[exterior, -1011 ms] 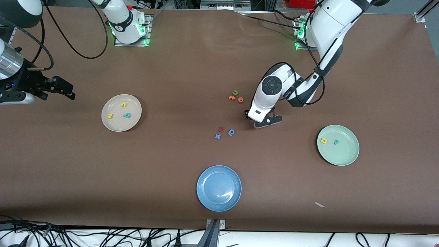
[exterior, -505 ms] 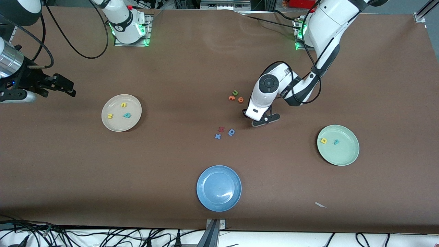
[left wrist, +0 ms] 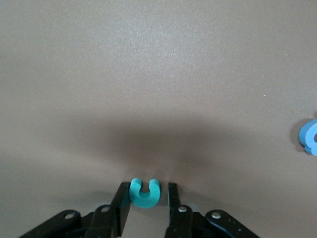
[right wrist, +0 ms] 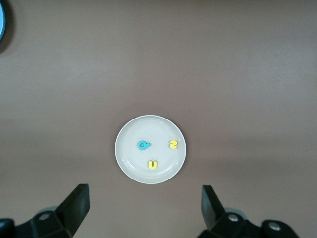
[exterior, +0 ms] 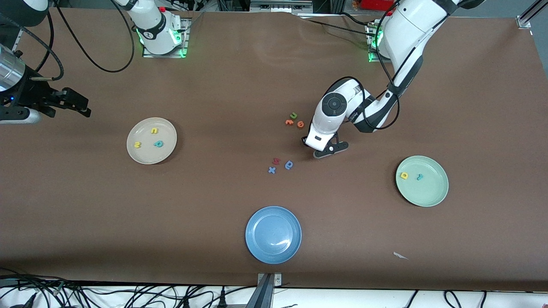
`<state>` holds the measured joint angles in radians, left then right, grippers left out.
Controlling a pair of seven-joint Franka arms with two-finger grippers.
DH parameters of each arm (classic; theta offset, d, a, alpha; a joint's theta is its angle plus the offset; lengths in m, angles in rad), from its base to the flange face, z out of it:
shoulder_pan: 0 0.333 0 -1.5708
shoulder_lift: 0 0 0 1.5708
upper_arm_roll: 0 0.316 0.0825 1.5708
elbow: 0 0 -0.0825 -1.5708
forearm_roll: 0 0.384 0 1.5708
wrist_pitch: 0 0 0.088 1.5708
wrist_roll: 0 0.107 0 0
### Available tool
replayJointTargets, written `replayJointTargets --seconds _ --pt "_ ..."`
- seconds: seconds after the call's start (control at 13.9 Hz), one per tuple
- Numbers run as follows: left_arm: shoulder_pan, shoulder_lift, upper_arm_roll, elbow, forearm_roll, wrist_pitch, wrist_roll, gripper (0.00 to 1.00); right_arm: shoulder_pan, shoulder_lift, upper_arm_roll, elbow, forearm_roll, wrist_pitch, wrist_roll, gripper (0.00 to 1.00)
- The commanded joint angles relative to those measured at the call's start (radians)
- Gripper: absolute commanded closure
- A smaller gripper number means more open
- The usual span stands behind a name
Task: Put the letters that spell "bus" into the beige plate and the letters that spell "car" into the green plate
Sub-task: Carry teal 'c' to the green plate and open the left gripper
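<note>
1. Down at the bench (exterior: 214, 85), near its middle: left tool (left wrist: 147, 186) set low, fingers (left wrist: 122, 204) narrowly parted around the teal "c" (left wrist: 144, 196). One finger touching the letter, the other just beside it with a sliver of gap; not clamped.
2. Teal "c" flat on the bench, hidden under the left tool (exterior: 317, 149) in the front view.
3. Left arm reaching out from its base, elbow folded, wrist pitched steeply down.
4. Close by: orange letters (exterior: 289, 122) and green "u" (exterior: 293, 115) toward the bases; red letter (exterior: 276, 161), blue round letter (exterior: 289, 164) and blue "x" (exterior: 272, 170) nearer the front camera.
5. Toward the left arm's end: green plate (exterior: 428, 196) holding yellow "a" (exterior: 404, 175) and teal "r" (exterior: 420, 176).
6. Toward the right arm's end: beige plate (exterior: 145, 158) holding yellow "u" (exterior: 154, 131), yellow "s" (exterior: 137, 145) and teal "b" (exterior: 159, 143).
7. Up in the air by the beige plate: right tool (exterior: 80, 105), spread wide and empty, arm waiting.
8. Nearest the front camera: blue plate (exterior: 273, 252).
</note>
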<state>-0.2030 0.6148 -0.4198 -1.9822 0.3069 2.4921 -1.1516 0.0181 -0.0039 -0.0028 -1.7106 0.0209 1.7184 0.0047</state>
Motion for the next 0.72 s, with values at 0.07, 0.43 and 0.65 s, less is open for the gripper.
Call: replayJointTargets --seconds 0.07,0.43,0.65 --pt "-0.003 0.013 0.007 0.017 0.044 0.002 -0.011 0.66 -0.012 -0.002 0.018 0.014 -0.015 -0.02 0.011 0.0" --pt "-0.003 0.014 0.007 0.017 0.067 0.002 -0.013 0.72 -0.012 -0.004 0.02 0.014 -0.015 -0.025 0.009 0.0" --pt "0.0 0.02 0.007 0.017 0.07 0.002 -0.013 0.74 -0.009 -0.004 0.02 0.014 -0.016 -0.023 0.011 0.0"
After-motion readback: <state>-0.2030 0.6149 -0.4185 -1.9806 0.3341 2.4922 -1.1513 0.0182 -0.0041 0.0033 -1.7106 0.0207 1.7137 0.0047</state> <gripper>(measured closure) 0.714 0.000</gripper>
